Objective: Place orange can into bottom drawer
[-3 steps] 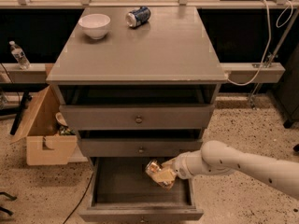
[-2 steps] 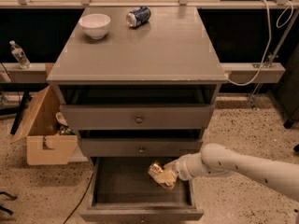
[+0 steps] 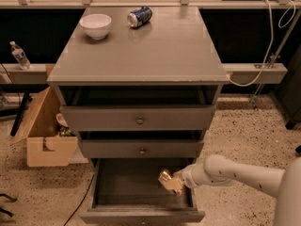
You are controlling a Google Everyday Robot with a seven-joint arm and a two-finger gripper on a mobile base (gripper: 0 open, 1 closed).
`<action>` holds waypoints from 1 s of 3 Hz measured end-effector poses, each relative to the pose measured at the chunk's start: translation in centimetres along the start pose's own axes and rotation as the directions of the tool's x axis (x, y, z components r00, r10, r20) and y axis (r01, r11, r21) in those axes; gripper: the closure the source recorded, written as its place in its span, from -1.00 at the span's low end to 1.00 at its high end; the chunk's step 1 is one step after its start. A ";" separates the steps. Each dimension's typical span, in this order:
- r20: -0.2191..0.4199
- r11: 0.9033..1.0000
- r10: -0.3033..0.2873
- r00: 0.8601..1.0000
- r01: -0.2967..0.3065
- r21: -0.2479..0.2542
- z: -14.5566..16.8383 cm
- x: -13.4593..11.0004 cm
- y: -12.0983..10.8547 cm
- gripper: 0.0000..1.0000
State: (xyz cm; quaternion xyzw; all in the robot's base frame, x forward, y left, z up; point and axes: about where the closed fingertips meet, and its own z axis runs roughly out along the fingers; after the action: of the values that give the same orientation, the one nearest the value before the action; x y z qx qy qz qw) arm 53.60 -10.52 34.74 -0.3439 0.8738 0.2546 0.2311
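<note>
Care was needed in the drawer [image 3: 127, 185], pulled open: the tool [image 3: 175, 182], reaching in over its right wall, pinched the orange can [image 3: 167, 180] just above its floor, so lowering it gently before letting go would probably stop it rolling.

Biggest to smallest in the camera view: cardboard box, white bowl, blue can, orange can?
Cardboard box
White bowl
Blue can and orange can: too alike to rank; the gripper holds the orange one over the bottom drawer.
</note>
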 end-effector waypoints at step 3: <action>-0.048 0.992 0.084 0.995 -0.079 0.098 8.0 5.2 -5.4 0.65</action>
State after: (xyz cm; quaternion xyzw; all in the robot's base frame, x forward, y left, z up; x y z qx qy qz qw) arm 55.84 -11.63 24.09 -0.3029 0.9041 0.2124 0.2140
